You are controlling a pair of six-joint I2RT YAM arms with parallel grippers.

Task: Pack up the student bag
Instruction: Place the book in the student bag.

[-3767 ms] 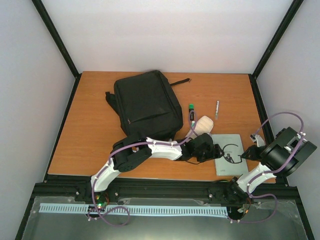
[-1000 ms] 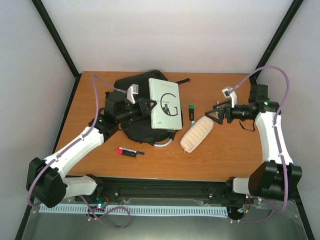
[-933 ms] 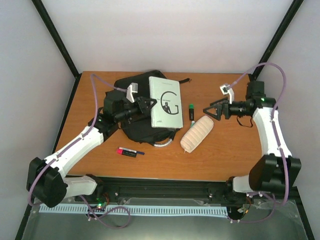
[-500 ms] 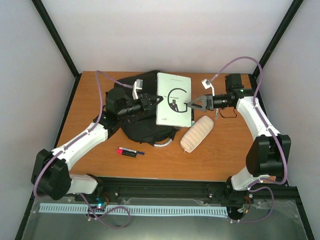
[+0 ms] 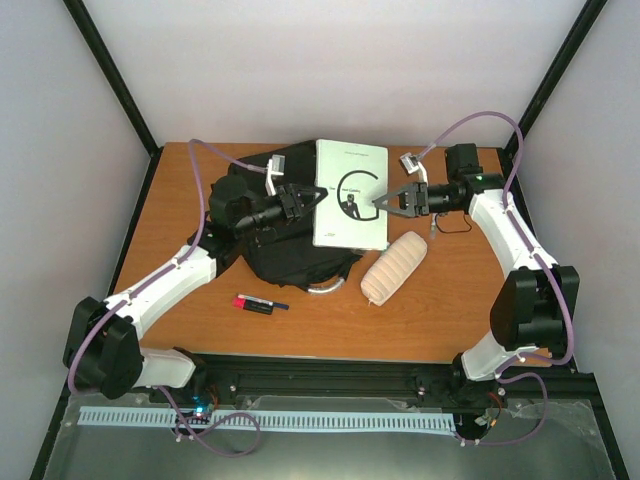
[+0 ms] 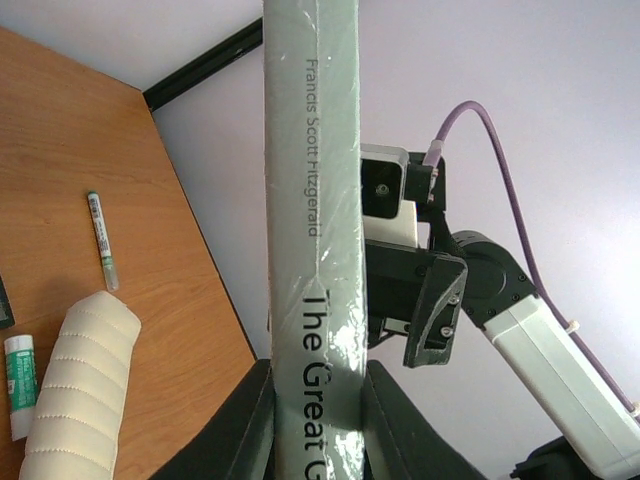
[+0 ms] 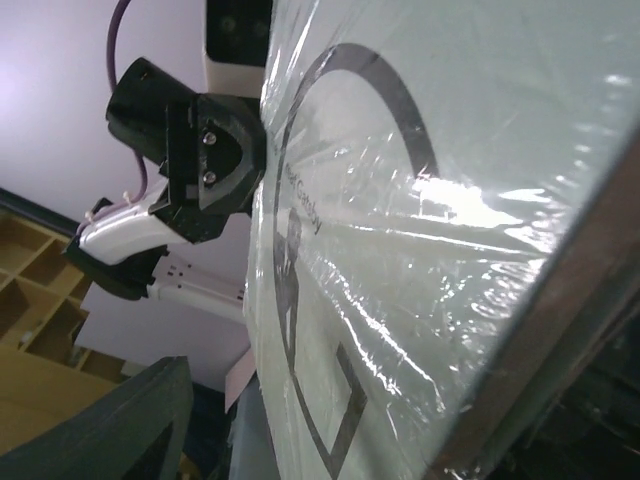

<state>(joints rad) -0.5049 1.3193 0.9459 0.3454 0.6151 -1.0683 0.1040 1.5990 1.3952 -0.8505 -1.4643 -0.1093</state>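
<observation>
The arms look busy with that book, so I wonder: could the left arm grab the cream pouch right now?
Probably not: the left end effector is shut on the book; the pouch itself lies uncovered.

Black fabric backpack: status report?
Left gripper clamps pale green shrink-wrapped book above black fabric backpack. Right gripper straddles book's opposite edge, grip unclear. Backpack opening not visible.

Book [image 5: 350, 195] over student bag [image 5: 288, 255] (right half), pouch [image 5: 393, 267] to its right, marker [image 5: 260, 304] in front

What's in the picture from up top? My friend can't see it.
A pale book hangs over the black student bag: the left gripper holds one edge, the right gripper reaches the other. A cream pouch lies nearby on the table.
</observation>
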